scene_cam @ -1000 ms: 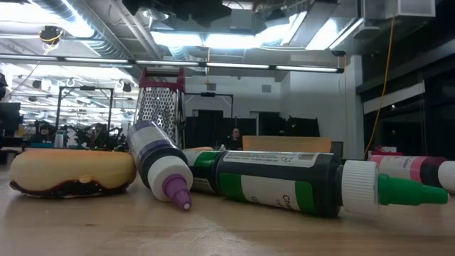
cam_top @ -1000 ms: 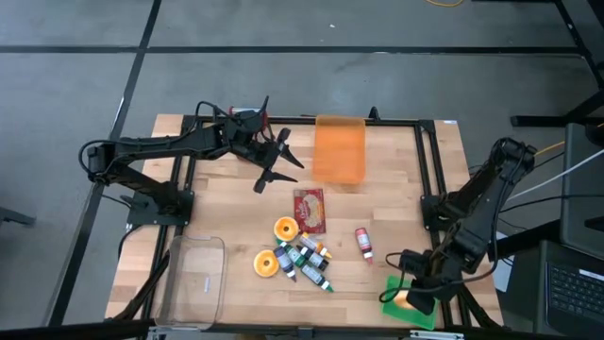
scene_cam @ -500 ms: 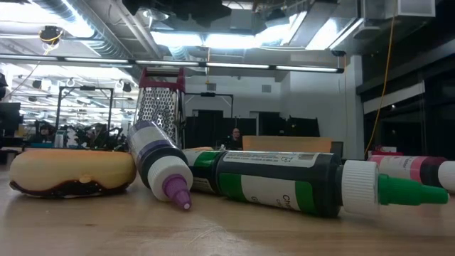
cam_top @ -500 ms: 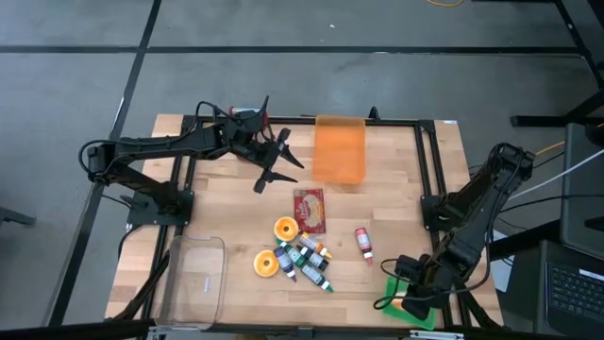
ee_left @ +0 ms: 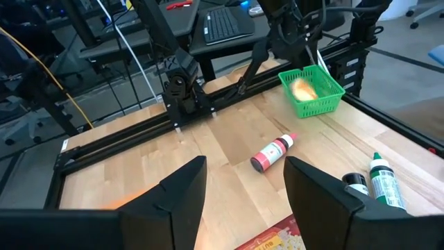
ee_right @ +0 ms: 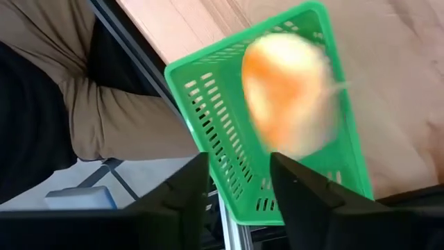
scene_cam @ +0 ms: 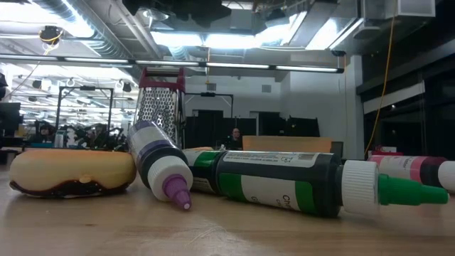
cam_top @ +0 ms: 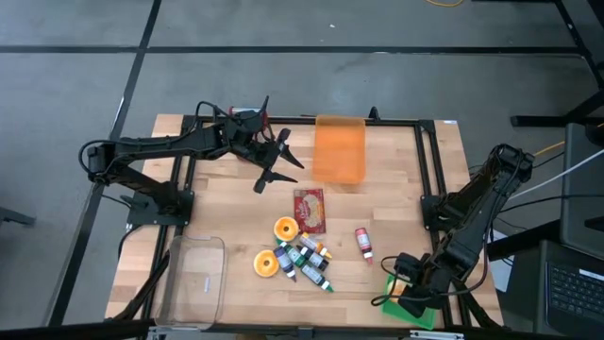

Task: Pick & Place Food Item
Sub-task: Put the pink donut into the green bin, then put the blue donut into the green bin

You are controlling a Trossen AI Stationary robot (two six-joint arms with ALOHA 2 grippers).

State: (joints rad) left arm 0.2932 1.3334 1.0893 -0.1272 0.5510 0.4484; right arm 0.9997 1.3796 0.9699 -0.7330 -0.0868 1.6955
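Right hand (ee_right: 236, 201) now parted, food item (ee_right: 288, 94) dropped into basket (ee_right: 208, 118).

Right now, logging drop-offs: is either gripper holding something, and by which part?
Nothing is held. The right gripper is open above the green basket, the food item free inside; the left gripper is open and empty.

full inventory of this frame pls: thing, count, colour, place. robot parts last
Green plastic basket: 1, near right corner of the table.
Pale orange round food item: 1, in or over the basket.
Orange translucent bin: 1, far centre.
Red snack packet: 1, centre.
Orange glazed donuts: 2, beside the packet.
Icing tubes: several, green, purple caps, near centre.
Red bottle: 1, right of tubes.
Clear plastic container: 1, near left.
Left gripper: open, just left of the orange bin.
Right gripper: open above basket.
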